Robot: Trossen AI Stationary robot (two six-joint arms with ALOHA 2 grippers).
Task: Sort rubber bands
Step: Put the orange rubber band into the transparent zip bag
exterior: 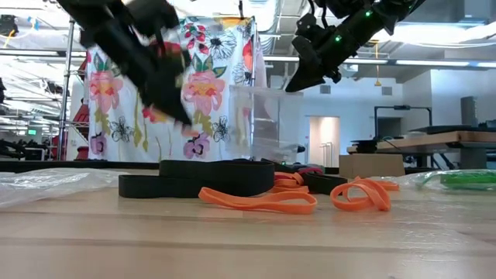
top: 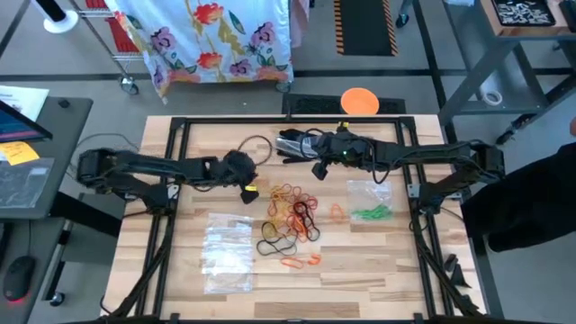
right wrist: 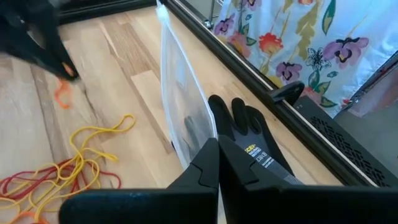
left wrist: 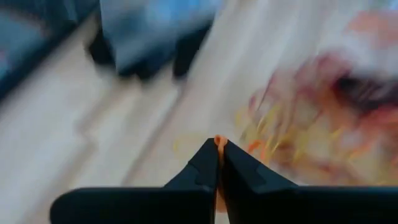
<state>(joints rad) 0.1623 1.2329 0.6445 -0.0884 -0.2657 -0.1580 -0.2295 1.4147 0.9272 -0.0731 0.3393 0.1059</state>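
Left wrist view shows the left gripper (left wrist: 218, 163) pinching a thin orange rubber band (left wrist: 218, 142), while the right gripper (right wrist: 217, 163) is pressed together on a clear plastic bag (right wrist: 180, 93).

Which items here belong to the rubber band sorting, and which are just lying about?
Part of the job:
- rubber bands piled mid-table
- orange band pinched in the left gripper
- clear bag holding green bands
- clear bag held up by the right gripper

Lying about:
- black glove
- empty plastic bags
- orange disc
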